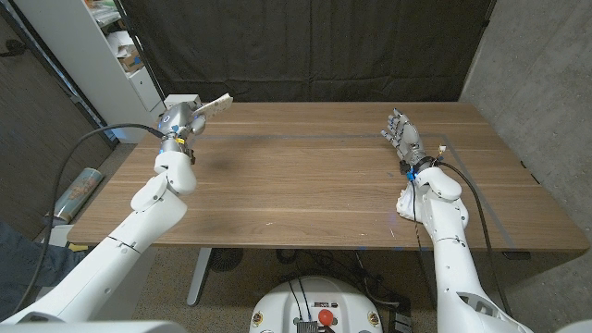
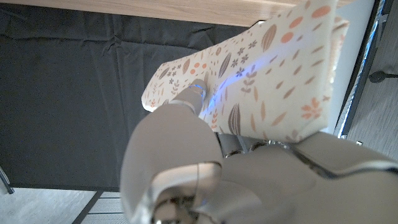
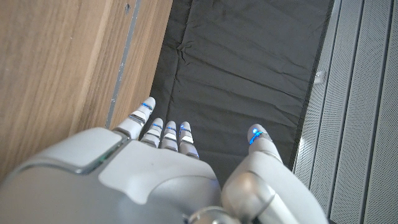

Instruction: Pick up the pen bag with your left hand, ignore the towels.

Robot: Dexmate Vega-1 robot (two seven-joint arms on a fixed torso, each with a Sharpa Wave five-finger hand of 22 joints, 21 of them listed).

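Note:
The pen bag (image 1: 215, 104) is a flat cream pouch with a pattern of orange and brown leaves. My left hand (image 1: 178, 121) grips it and holds it lifted above the table's far left corner. In the left wrist view the pen bag (image 2: 267, 74) sticks out past my left hand (image 2: 205, 174), whose fingers close around its lower end. My right hand (image 1: 403, 136) stands over the table's right side with its fingers spread and nothing in it. In the right wrist view my right hand (image 3: 168, 174) shows its fingers apart.
The wooden table (image 1: 314, 176) is bare across its middle. A dark curtain (image 1: 305, 46) hangs behind it. A white shelf unit (image 1: 120, 46) stands at the back left, and a grey wall (image 1: 536, 74) runs along the right.

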